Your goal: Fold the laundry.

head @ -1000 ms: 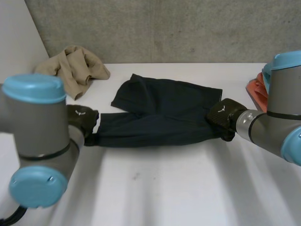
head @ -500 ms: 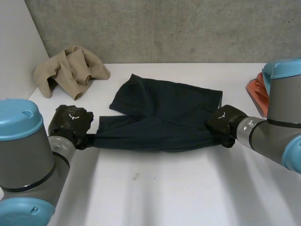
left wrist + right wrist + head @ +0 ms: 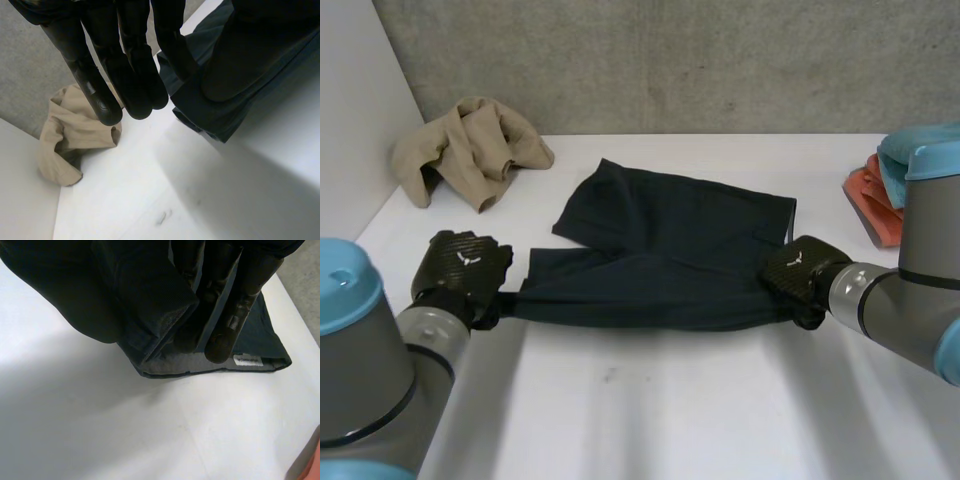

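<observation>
Over the last second both arms draw back toward the near edge of the white surface (image 3: 670,410), and the dark navy fabric shorts (image 3: 670,245) come with them: the near edge now hangs taut in a straight line between the two hands, lifted just off the surface, while the far part still lies flat in the middle. The left hand (image 3: 460,270) has slid outward and nearer, the right hand (image 3: 802,277) only slightly nearer. I judge this as tensioning the cloth before a fold is laid over

The head view gives the whole layout, including the crumpled tan cloth (image 3: 470,150) at the far left corner and an orange-red item (image 3: 868,200) at the right edge, but the hands' backs cover the grasps. The left wrist view settles one: straight fingers (image 3: 135,75) pinch a corner of the shorts against the thumb. The right wrist view settles the other, fingers (image 3: 235,305) and thumb clamping a doubled hem, with grey lining (image 3: 200,366) and a small white label (image 3: 247,360) beneath
</observation>
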You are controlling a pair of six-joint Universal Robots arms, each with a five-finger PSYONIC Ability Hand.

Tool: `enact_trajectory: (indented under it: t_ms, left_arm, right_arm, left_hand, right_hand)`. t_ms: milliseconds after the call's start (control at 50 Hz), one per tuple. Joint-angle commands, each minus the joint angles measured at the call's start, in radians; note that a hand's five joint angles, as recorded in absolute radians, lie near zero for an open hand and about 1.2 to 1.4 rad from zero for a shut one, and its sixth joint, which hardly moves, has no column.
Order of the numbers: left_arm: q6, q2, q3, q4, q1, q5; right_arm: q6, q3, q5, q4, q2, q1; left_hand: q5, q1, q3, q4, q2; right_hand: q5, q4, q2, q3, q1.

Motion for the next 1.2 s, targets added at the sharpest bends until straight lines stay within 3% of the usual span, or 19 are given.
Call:
enact_trajectory:
  t_ms: [20,160,300,380,480,560,600,620,660,780,940,1080,1200]
  left_arm:
    - [0.088,0.147,-0.108,-0.128,0.008,-0.001]
    - [0.264,0.330,-0.202,-0.311,0.017,0.046]
    - [0.295,0.355,-0.184,-0.287,0.043,0.136]
    - [0.303,0.237,-0.136,-0.178,0.045,0.151]
    - [0.304,-0.019,0.054,-0.008,-0.013,0.136]
    - [0.306,-0.189,0.210,0.003,-0.056,0.079]
    - [0.306,-0.222,0.255,-0.004,-0.073,0.041]
    - [0.304,-0.231,0.284,-0.012,-0.090,0.013]
    - [0.303,-0.233,0.295,-0.017,-0.101,-0.004]
    - [0.298,-0.233,0.292,-0.017,-0.111,-0.009]
    - [0.304,-0.230,0.281,-0.018,-0.115,-0.013]
    - [0.298,-0.231,0.298,-0.015,-0.101,-0.010]
    - [0.298,-0.245,0.324,-0.010,-0.082,-0.012]
  right_arm:
    - [-0.070,0.111,0.004,0.080,-0.097,-0.002]
    - [-0.265,0.217,-0.003,0.313,-0.256,-0.044]
    - [-0.273,0.196,-0.029,0.346,-0.281,-0.087]
    - [-0.252,0.183,-0.039,0.315,-0.237,-0.092]
    - [-0.184,0.117,0.008,0.185,-0.128,-0.077]
    - [-0.123,0.096,0.039,0.137,-0.128,-0.078]
    - [-0.085,0.094,0.036,0.114,-0.128,-0.077]
    - [-0.034,0.097,0.028,0.090,-0.128,-0.078]
    - [0.020,0.105,0.013,0.074,-0.137,-0.078]
    - [0.228,0.142,-0.114,0.074,-0.253,-0.078]
    - [0.466,0.224,-0.223,0.164,-0.341,-0.072]
    - [0.428,0.421,-0.211,0.157,-0.445,-0.069]
    - [0.426,0.564,-0.202,0.042,-0.483,-0.017]
  left_hand:
    - [0.240,0.269,0.204,0.197,0.201]
    - [0.240,0.269,0.204,0.197,0.201]
    - [0.240,0.269,0.204,0.197,0.201]
    - [0.240,0.269,0.204,0.197,0.201]
    - [0.240,0.269,0.204,0.197,0.201]
    - [0.240,0.269,0.204,0.197,0.201]
    - [0.240,0.269,0.204,0.197,0.201]
    - [0.240,0.269,0.204,0.197,0.201]
    - [0.240,0.269,0.204,0.197,0.201]
    - [0.240,0.269,0.204,0.197,0.201]
    - [0.240,0.269,0.204,0.197,0.201]
    - [0.240,0.269,0.204,0.197,0.201]
    - [0.240,0.269,0.204,0.197,0.201]
  right_hand:
    - [0.276,0.208,0.232,0.216,0.430]
    - [0.276,0.208,0.232,0.216,0.430]
    - [0.276,0.208,0.232,0.216,0.430]
    - [0.276,0.208,0.232,0.216,0.430]
    - [0.276,0.208,0.232,0.216,0.430]
    - [0.276,0.208,0.232,0.216,0.430]
    - [0.084,0.016,0.040,0.025,0.238]
    - [-0.179,-0.246,-0.222,-0.238,-0.024]
    - [-0.462,-0.530,-0.506,-0.521,-0.307]
    - [-0.818,-0.886,-0.862,-0.877,-0.663]
    - [-0.915,-0.983,-0.959,-0.974,-0.761]
    - [-0.924,-0.992,-0.968,-0.983,-0.770]
    - [-0.924,-0.992,-0.968,-0.983,-0.770]
